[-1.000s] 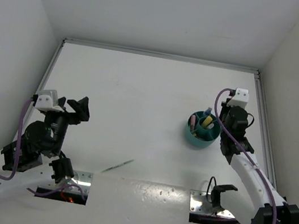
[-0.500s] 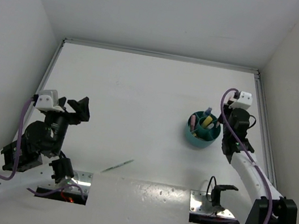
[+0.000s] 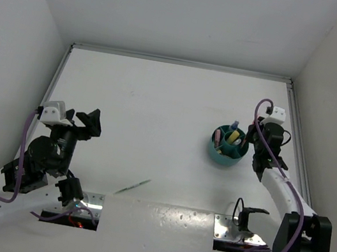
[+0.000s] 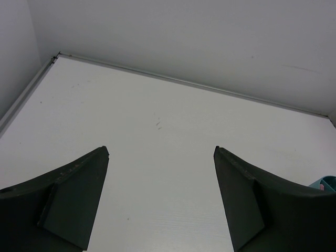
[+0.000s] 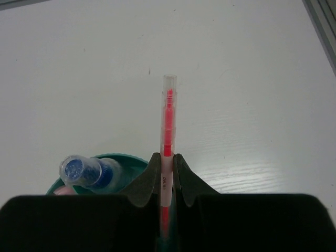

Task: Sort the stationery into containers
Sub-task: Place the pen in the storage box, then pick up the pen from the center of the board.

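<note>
The thin pink pen [image 5: 167,121] is clamped between the fingers of the right hand [image 5: 167,176]. Its long axis runs nearly upright, across the line of the fingers. The clear-capped end projects well above the fingertips against bare tabletop [image 3: 158,111], and the other end shows below the fingers, down in the cup.

The teal cup [image 5: 131,159] lies mostly to the left of the pen in the wrist view. Its rim shows just beside the left finger, with the blue-capped tube [image 5: 84,171] standing in it. From above, the right hand sits just beside the cup's right wall, so the cup is toward the middle of the tabletop from the hand. The lower end of the pen is already inside the rim.

As I judge it, the coming move is the release. The pen is already in a compartment and upright enough for the fingers to let go, because its lower end now points down into the cup.

A thin green pen [image 3: 132,186] lies slantwise on the tabletop, well apart from the cup. It is nearer the left hand [image 3: 88,122], whose fingers are spread wide with nothing between them.
</note>
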`<state>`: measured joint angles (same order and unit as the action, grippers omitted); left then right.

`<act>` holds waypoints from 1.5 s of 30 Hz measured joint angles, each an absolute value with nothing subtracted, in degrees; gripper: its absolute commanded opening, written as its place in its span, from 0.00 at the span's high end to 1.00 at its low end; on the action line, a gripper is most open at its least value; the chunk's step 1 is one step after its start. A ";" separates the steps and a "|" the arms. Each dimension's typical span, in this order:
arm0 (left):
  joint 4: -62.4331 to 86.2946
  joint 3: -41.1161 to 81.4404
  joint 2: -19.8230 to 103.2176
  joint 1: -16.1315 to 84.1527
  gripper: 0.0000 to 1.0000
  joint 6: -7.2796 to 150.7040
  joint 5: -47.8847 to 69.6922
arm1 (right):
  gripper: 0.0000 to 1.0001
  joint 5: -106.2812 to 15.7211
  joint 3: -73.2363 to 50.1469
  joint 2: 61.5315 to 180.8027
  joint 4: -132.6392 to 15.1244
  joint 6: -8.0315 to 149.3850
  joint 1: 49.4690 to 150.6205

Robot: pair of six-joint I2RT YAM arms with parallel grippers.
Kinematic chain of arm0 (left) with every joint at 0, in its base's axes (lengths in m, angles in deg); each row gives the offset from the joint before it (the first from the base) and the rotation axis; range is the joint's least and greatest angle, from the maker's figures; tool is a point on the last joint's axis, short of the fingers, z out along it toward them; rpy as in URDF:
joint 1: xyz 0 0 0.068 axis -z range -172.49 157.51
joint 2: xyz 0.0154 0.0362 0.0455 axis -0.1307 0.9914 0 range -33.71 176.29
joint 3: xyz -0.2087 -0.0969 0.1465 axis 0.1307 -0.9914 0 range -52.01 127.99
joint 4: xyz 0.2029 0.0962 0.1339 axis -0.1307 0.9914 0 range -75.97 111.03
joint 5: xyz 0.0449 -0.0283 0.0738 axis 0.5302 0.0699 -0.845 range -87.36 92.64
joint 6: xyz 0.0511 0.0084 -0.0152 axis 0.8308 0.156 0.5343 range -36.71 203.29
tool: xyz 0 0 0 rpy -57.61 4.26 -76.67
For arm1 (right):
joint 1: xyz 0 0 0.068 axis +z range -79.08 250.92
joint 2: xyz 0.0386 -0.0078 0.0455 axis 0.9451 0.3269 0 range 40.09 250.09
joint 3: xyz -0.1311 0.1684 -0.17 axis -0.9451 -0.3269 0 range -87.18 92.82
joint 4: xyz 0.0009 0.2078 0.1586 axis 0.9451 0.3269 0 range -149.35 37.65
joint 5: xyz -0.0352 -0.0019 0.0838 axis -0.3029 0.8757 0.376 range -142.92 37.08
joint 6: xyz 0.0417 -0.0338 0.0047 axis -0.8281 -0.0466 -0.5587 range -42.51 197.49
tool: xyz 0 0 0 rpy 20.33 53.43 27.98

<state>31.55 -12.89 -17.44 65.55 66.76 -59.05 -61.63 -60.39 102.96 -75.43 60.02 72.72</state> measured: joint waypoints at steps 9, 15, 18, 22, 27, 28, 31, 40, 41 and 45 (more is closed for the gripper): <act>31.51 -12.89 -17.44 65.55 0.13 66.78 -59.03 | 0.80 -54.68 -61.11 102.98 -74.05 59.10 70.27; 31.49 -12.89 -17.44 65.55 0.13 66.76 -59.03 | 0.73 -51.47 -61.25 103.57 -72.85 59.01 68.68; 31.49 -12.89 -17.44 65.55 0.13 66.76 -59.03 | 0.72 -50.40 -61.25 103.50 -72.54 59.03 68.26; 31.47 -12.96 -17.44 65.55 0.13 66.76 -59.03 | 0.69 -49.54 -61.16 101.65 -71.34 59.12 67.85; 31.42 -13.18 -17.44 65.55 0.13 66.76 -59.00 | 0.60 -49.98 -58.03 98.76 -68.76 60.63 67.69; 31.42 -13.22 -17.44 65.55 0.13 66.78 -59.00 | 0.58 -50.02 -56.79 98.37 -68.11 61.33 67.67; 31.42 -13.29 -17.35 65.55 0.13 66.76 -58.92 | 0.41 -47.51 -51.56 97.60 -65.05 65.00 67.65; 30.88 -13.31 -17.33 65.55 0.75 67.11 -58.87 | 0.80 -3.16 -19.54 113.17 -33.35 100.78 80.24; 30.81 -13.33 -17.31 65.53 0.87 67.13 -58.98 | 0.84 -1.90 -18.32 115.39 -31.06 103.95 83.26; 30.70 -13.51 -16.93 65.53 0.66 67.98 -59.49 | 0.80 -5.07 -18.47 122.21 -23.85 112.36 98.64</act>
